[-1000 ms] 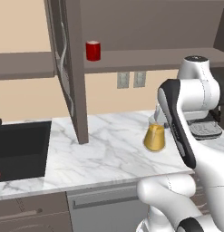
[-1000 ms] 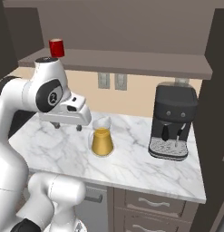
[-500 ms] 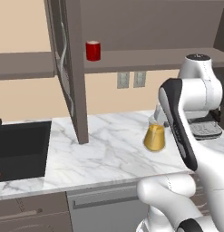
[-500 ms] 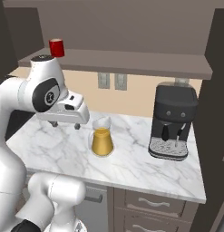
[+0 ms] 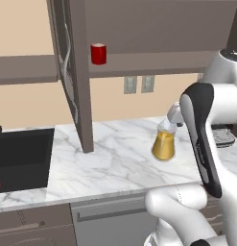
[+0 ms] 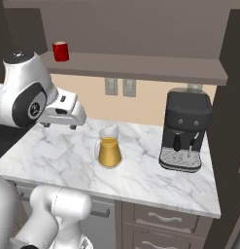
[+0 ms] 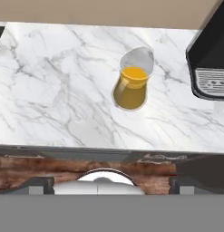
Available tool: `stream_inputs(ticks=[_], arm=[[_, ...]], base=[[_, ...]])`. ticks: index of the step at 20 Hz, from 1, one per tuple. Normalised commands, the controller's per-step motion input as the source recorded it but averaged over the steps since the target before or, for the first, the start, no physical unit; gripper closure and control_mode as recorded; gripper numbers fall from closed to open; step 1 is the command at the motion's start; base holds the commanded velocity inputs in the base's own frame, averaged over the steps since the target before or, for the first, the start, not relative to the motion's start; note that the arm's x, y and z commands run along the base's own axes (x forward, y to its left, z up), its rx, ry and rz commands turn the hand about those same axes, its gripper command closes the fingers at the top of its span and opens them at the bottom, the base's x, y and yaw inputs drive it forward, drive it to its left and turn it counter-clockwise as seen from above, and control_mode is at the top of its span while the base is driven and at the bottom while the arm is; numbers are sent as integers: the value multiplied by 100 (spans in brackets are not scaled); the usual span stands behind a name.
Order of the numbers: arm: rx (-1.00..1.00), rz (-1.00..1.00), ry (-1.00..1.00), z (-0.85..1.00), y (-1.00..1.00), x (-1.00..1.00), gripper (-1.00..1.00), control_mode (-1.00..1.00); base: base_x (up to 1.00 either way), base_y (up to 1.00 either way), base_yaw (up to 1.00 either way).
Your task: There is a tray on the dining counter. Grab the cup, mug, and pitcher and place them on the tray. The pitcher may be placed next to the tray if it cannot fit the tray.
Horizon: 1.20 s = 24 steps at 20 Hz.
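The amber pitcher (image 5: 164, 144) (image 6: 109, 151) stands upright on the marble worktop (image 5: 112, 166), left of the coffee machine. From above it sits near the middle (image 7: 130, 89). My gripper (image 6: 59, 125) hangs open over the worktop, left of the pitcher and higher than it, with nothing between its fingers. The red mug (image 5: 98, 53) (image 6: 60, 50) stands on the wall shelf above, well apart from my hand. The tray, the dining counter and the cup are out of view.
A black coffee machine (image 6: 185, 130) stands at the right end of the worktop. A black sink (image 5: 19, 158) lies at the left end. An open dark cabinet door (image 5: 74, 72) juts out over the worktop beside the mug's shelf (image 6: 141, 65).
My hand has drawn back to the left and risen a little, away from the pitcher. The pitcher and the mug have stayed put.
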Motion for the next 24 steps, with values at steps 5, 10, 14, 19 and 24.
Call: stream_inputs(ticks=[5,10,14,19,24], arm=[[0,3,-25,37,52,0,-100,-100],[3,2,-22,39,45,0,-100,-100],[2,0,-17,12,39,28,-100,-100],[7,1,-11,16,16,48,-100,-100],[10,1,-5,28,3,43,-100,-100]], base=[[0,0,0],[0,0,0],[0,0,0],[0,0,0],[0,0,0]])
